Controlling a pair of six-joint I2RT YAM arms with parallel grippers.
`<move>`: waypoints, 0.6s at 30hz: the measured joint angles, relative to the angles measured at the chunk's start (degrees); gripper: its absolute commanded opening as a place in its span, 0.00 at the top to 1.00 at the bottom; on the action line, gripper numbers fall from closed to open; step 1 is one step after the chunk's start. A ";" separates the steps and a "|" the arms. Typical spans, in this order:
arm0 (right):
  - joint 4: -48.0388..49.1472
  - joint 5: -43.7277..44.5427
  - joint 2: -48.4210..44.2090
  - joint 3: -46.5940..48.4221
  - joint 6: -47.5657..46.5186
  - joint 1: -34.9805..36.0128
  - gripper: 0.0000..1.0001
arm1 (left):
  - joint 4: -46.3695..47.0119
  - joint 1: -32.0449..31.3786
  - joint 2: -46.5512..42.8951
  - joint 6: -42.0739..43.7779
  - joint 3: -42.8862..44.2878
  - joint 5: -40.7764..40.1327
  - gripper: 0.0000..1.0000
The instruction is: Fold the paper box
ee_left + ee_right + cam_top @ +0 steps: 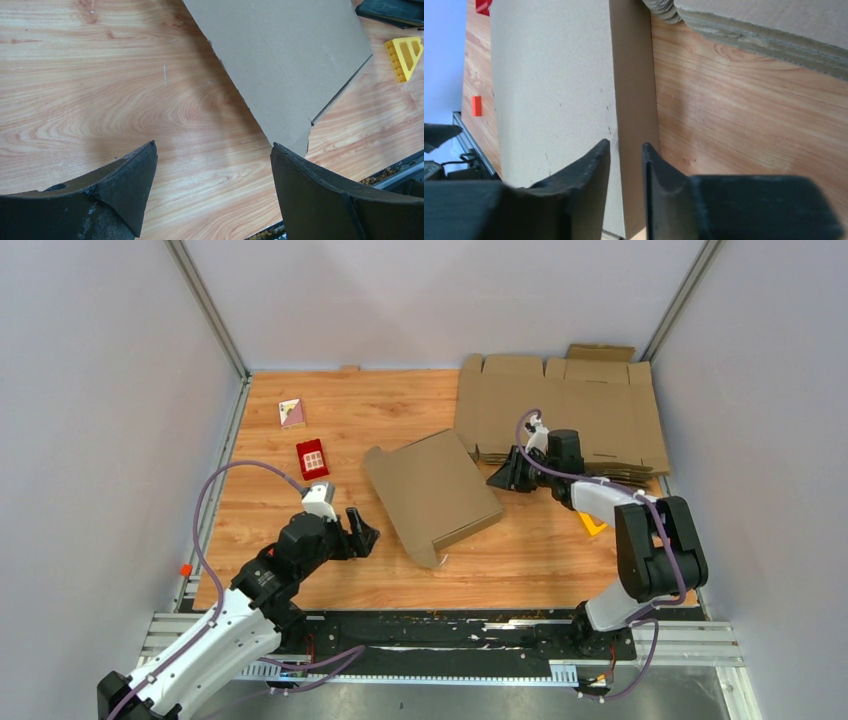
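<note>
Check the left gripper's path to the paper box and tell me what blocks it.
Nothing visible blocks it. The left gripper, jaws open, faces the paper box's near corner across bare wood of the table. The small red box lies off to the side, farther back, clear of that line.

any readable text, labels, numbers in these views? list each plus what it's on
No text can be read in any view.
small red box: pale grid print on top, too small to read.
pink and white packet: print too small to read.
paper box, pile of cardboard sheets, yellow part: no markings visible.
</note>
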 measured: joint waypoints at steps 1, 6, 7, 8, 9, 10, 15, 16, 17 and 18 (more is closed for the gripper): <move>-0.26 0.11 -0.74 -0.46 -0.24 0.00 0.60 | 0.02 0.00 0.22 0.00 0.00 0.02 0.10; -0.66 0.61 -5.70 -2.05 -1.36 0.02 0.36 | 0.26 0.00 0.85 0.00 0.00 0.00 0.10; -0.50 0.68 -6.78 -2.43 -1.36 0.02 0.34 | 0.50 0.00 0.98 0.00 -0.02 0.00 0.10; -0.22 0.98 -8.20 -2.97 -1.66 0.07 0.34 | 0.85 0.00 1.11 0.00 -0.02 0.00 0.10; -0.13 1.29 -9.62 -3.52 -1.90 0.09 0.33 | 1.16 0.00 1.22 0.00 -0.04 0.00 0.09; -0.09 1.64 -11.02 -3.98 -2.10 0.13 0.32 | 1.81 0.00 1.38 0.00 -0.13 0.00 0.09; 1.14 2.36 -13.57 -4.59 -2.56 0.72 0.32 | 4.42 0.00 2.14 0.02 -1.14 -0.15 0.10; 1.16 2.38 -13.29 -4.59 -2.56 0.81 0.33 | 4.76 0.00 2.38 0.00 -1.25 -0.15 0.10; 1.16 2.38 -12.74 -4.52 -2.56 0.92 0.35 | 5.27 0.00 2.78 0.00 -1.38 -0.13 0.10; 1.07 2.38 -11.89 -4.39 -2.54 1.11 0.36 | 5.70 0.00 3.17 0.00 -1.46 -0.13 0.10</move>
